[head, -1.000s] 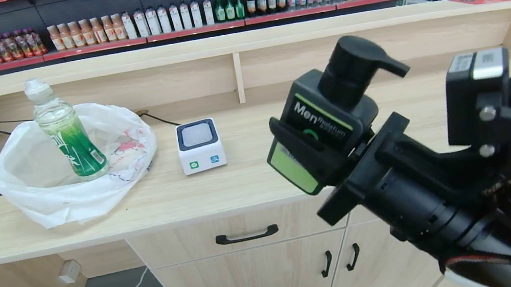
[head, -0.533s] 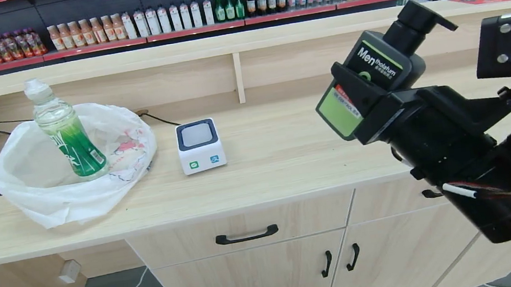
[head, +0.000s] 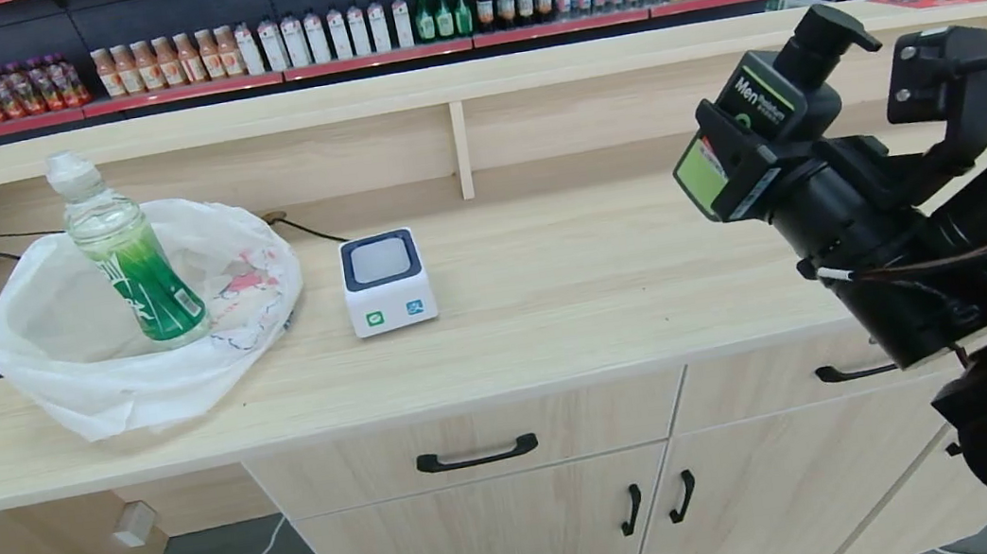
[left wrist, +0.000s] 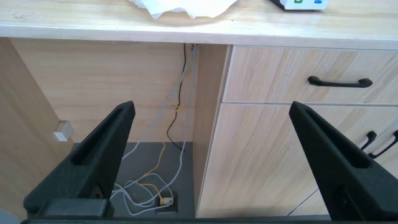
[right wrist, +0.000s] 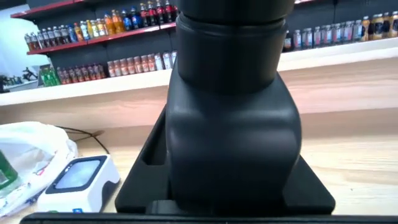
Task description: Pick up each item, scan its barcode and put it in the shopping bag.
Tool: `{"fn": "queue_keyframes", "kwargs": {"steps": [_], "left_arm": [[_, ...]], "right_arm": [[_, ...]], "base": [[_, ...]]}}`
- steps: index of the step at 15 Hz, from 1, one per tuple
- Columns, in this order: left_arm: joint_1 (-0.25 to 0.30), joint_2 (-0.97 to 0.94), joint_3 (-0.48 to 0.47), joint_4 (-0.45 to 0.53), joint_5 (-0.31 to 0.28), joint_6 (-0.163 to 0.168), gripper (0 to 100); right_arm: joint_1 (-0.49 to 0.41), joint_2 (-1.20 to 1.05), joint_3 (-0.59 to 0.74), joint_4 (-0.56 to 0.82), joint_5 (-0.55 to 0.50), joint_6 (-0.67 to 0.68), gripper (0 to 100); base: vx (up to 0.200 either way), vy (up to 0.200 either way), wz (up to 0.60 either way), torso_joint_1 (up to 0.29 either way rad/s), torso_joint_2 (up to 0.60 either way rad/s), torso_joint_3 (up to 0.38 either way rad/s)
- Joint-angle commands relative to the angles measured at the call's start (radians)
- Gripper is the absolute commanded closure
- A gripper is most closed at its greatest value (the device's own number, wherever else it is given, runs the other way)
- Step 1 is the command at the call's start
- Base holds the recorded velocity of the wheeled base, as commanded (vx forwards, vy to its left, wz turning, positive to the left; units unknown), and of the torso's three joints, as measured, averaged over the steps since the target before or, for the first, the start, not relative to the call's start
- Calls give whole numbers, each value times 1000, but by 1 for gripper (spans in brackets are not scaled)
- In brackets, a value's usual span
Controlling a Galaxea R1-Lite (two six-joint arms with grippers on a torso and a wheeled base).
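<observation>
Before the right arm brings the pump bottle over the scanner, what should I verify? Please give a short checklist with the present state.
1. Grip: right claw holds pump bottle: ok.
2. Barcode turned toward scanner: cannot tell.
3. Window of scanner uncovered, facing up: ok.
4. Mouth of shopping bag open, room beside green bottle: ok.
5. Other arm: left claw open, below counter edge, off the path: ok.

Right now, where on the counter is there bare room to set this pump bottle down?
Widest bare patch: counter between the scanner and the right gripper holding the pump bottle. A bare strip also runs along the front edge. Crowded at the left end: shopping bag with the green bottle inside.
</observation>
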Motion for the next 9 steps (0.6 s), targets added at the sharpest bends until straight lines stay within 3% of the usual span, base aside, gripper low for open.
{"fn": "queue_keyframes", "kwargs": {"steps": [1,6,9], "left_arm": [[1,0,0,-1,0,-14,0],[1,0,0,-1,0,-14,0],[1,0,0,-1,0,-14,0]], "right_arm": [[-26,73,-50,-1,17,-1,100],[-22,113,-69,-1,16,13,100],[-22,89,-58,-1,17,13,100]], "base": [[0,0,0,0,0,0],[0,0,0,0,0,0],[0,200,0,-6,-4,2]]}}
